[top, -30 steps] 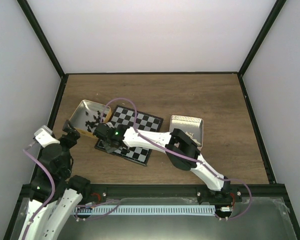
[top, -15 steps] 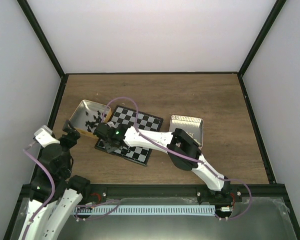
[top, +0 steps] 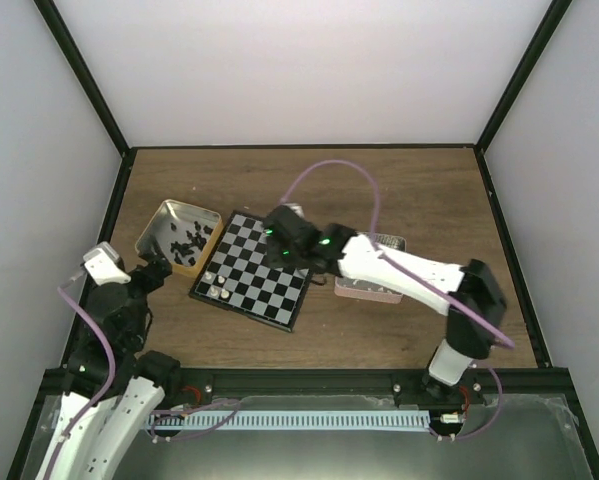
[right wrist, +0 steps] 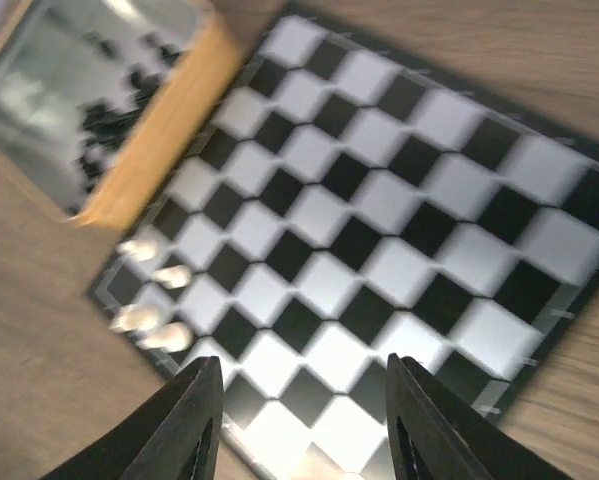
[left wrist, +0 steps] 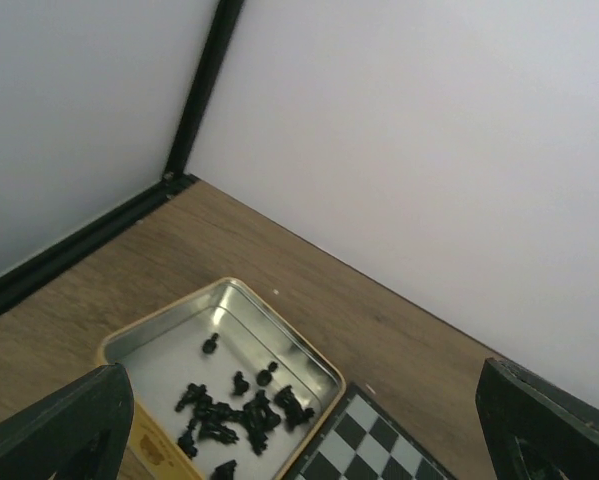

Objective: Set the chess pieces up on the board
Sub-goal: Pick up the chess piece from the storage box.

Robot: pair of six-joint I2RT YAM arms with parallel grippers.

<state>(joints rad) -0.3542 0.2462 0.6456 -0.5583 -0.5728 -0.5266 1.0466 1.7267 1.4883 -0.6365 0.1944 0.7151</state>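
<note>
White walls point(top: 299, 70) enclose a brown wooden worktop point(top: 409, 190); the chessboard point(top: 251, 272) lies left of centre with four cream-white chess pieces point(right wrist: 149, 300) in its near-left corner.
Only the right wrist view separates those four, though blurred; overhead they are pale specks. The right hand point(right wrist: 304, 420) hangs released above the board, nothing between its fingers. The left wrist view best shows the black pieces point(left wrist: 234, 412) heaped in the open tin point(left wrist: 169, 330) just beside the board; the left hand point(left wrist: 309, 425) is spread wide and empty. A second tin point(top: 364, 290) sits right of the board.

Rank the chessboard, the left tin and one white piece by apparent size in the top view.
Largest: chessboard. Next: left tin, clearly smaller. Smallest: white piece, narrower than one square.
</note>
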